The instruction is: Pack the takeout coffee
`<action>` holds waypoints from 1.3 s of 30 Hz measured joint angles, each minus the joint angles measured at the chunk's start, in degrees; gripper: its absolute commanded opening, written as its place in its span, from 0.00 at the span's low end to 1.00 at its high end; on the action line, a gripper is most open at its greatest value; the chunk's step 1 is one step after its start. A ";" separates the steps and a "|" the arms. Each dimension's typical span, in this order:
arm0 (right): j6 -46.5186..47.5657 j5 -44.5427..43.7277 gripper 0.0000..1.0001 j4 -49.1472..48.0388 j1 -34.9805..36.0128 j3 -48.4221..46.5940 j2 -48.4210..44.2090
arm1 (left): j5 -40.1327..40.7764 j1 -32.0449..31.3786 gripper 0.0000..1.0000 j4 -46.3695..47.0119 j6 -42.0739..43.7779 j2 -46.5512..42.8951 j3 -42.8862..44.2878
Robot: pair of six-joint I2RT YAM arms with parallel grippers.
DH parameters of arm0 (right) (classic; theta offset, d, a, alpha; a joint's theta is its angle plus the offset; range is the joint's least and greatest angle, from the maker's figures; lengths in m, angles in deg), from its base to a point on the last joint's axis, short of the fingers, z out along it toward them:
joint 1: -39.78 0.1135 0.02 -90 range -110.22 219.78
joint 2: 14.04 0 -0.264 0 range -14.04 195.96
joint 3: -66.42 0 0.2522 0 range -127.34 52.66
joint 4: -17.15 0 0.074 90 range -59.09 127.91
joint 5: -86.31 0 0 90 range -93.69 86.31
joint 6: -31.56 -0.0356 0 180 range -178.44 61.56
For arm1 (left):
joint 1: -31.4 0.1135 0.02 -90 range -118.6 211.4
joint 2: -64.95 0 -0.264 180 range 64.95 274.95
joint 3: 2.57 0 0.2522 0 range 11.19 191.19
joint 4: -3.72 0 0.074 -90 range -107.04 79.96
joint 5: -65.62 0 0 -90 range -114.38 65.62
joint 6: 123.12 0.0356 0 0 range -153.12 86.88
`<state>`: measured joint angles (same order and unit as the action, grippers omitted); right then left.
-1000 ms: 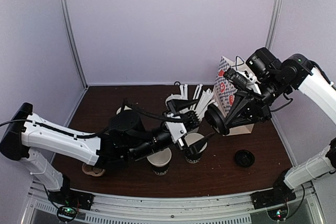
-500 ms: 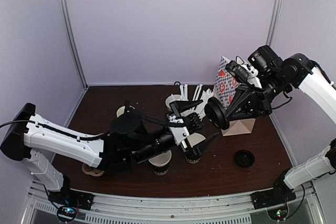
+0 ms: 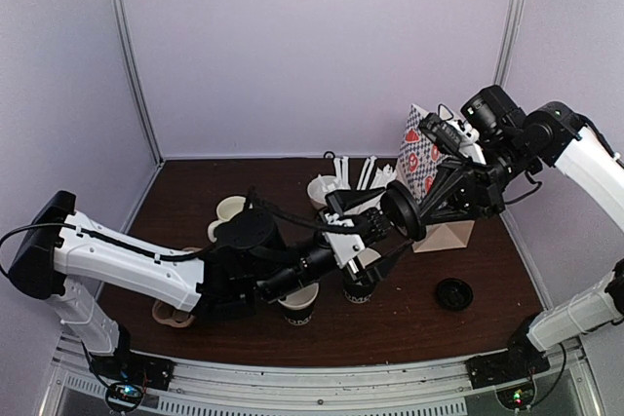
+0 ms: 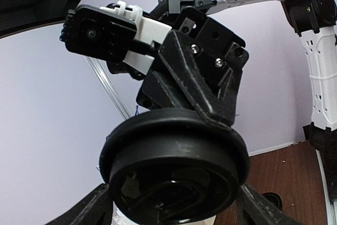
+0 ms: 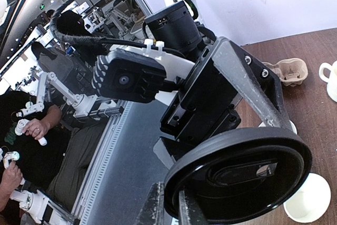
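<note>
At the near edge of the table a cardboard carrier (image 5: 292, 71) lies to the left; just beyond, the left cup (image 3: 298, 304) and right cup (image 3: 357, 289) stand open side by side, their white lettering too small to read; a spare lid (image 3: 453, 293) lies flat to their right. Above the cups the right gripper (image 5: 169, 205) pinches the rim of a black lid (image 4: 174, 164), holding it on edge; this looks like an offer to the left gripper (image 3: 388, 226), whose fingers are spread on either side of it. Farther back stand a cream mug (image 3: 231, 209), a stirrer cup (image 3: 327, 187) and a red-patterned bag (image 3: 419, 155), its print illegible.
</note>
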<state>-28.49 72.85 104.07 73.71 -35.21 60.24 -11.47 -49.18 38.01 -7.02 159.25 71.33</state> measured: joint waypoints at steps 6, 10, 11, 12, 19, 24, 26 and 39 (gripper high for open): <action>-0.42 0.17 0.10 -1.03 -0.07 0.57 -0.07 | 0.63 -0.02 0.81 0.42 -0.09 0.00 0.31; -1.07 0.28 0.14 -2.05 -0.17 1.14 -0.44 | 1.29 -0.07 0.78 0.42 -0.28 0.02 0.31; -1.14 0.28 0.21 -2.08 -0.17 1.18 -0.48 | 1.38 -0.07 0.77 0.42 -0.33 0.02 0.31; -1.36 0.28 0.30 -2.25 -0.22 1.27 -0.61 | 1.64 -0.11 0.77 0.42 -0.39 0.02 0.31; -0.55 -2.32 0.56 -1.86 -5.03 1.75 -3.02 | 5.01 -0.11 0.76 -6.64 -3.89 -2.36 0.31; 2.05 -7.76 0.63 -1.36 -8.85 4.52 -6.75 | 8.26 -0.07 0.77 -31.71 -10.56 -13.46 4.33; 3.17 -11.13 0.64 -1.51 -8.87 6.40 -7.54 | 9.88 0.09 0.79 -42.07 -13.31 -16.92 8.66; 5.81 -33.05 0.63 -7.67 1.68 13.49 -5.03 | 12.22 3.72 0.80 -97.29 -30.88 -21.07 22.16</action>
<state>-22.67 39.80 96.40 75.40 -21.73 55.21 0.75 -45.46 -59.28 -37.90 138.18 93.49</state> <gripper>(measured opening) 0.636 0.795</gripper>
